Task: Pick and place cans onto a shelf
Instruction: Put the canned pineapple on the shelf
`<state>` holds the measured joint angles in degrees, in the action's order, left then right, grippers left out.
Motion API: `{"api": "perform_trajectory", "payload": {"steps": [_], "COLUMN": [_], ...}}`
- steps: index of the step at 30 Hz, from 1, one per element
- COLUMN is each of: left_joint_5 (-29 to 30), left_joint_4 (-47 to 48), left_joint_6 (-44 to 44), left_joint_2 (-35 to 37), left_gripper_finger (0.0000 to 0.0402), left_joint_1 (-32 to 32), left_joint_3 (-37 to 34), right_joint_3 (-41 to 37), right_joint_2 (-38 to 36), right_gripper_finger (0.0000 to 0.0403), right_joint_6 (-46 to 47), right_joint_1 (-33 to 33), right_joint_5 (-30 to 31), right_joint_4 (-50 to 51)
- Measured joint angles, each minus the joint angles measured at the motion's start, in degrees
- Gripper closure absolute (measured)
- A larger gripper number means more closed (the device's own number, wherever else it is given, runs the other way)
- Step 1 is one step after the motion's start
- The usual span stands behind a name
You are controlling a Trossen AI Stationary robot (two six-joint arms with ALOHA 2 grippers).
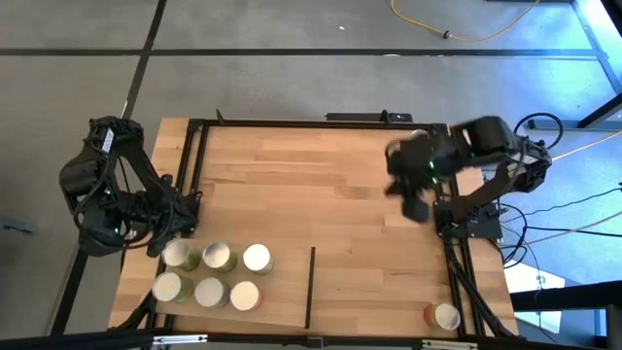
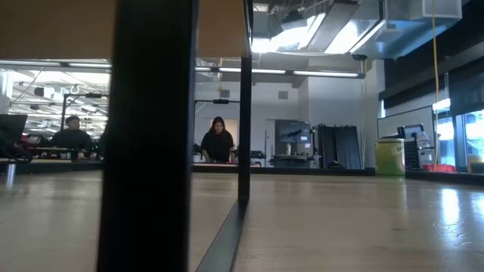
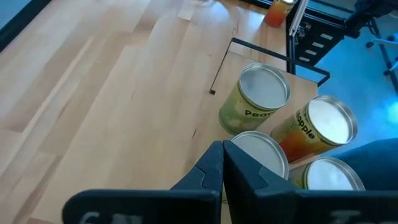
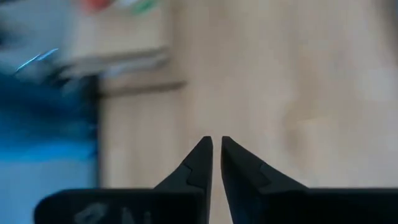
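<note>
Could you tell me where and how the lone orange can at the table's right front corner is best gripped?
Judging by the high view, the orange can stands upright, apart from the others. Come straight down and close on its round sides just below the pale top; the right gripper, shut now, is nearer.

The counter (image 1: 321,194) is a striped butcher-block top inside a dark metal frame, and most of it lies bare. On its near left part lies the shelf (image 1: 282,292), a pale plain-wood panel, with a thin dark divider (image 1: 310,287) standing upright at its right edge. Six cans (image 1: 214,274) stand on the shelf in two rows of three, packed close, cream tops up; the left wrist view shows green and orange sides among them. Away at the near right corner of the counter, one orange can (image 1: 443,316) stands alone, well apart from the rest.
</note>
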<state>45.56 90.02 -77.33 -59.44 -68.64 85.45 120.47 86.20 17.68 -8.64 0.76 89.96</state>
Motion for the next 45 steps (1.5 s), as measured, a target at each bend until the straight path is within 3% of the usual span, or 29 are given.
{"api": "perform_trajectory", "payload": {"steps": [8,11,15,25,30,37,45], "left_joint_5": [2.2,4.5,3.8,4.4,2.0,1.2,1.5], "left_joint_4": [-0.1,-0.1,-0.1,-2.7,-2.7,-2.7,-2.7], "left_joint_6": [-4.2,-4.6,-4.2,-3.5,-3.5,-3.2,-3.2], "left_joint_2": [0.1,0.1,0.2,0.2,0.2,0.2,0.2], "left_gripper_finger": [0.0402,0.0402,0.0402,0.0402,0.0402,0.0402,0.0401], "left_joint_1": [0.0,0.0,0.0,0.0,0.0,0.0,0.0], "left_joint_3": [0.0,0.0,0.0,0.0,0.0,0.0,0.0], "right_joint_3": [-15.0,-20.6,-26.4,-38.4,-43.4,-45.8,-45.4], "right_joint_2": [-5.2,-6.1,-6.3,-6.0,-6.0,-6.0,-6.0], "right_gripper_finger": [0.0366,0.0366,0.0366,0.0366,0.0366,0.0366,0.0396], "right_joint_6": [11.9,11.7,8.8,13.7,16.4,17.3,15.9], "right_joint_1": [-11.8,-16.3,-21.1,-23.4,-23.6,-25.5,-27.4], "right_joint_5": [-25.0,-34.0,-41.2,-41.8,-41.8,-41.8,-40.7], "right_joint_4": [0.2,0.1,0.1,-7.7,-13.4,-23.5,-24.5]}}
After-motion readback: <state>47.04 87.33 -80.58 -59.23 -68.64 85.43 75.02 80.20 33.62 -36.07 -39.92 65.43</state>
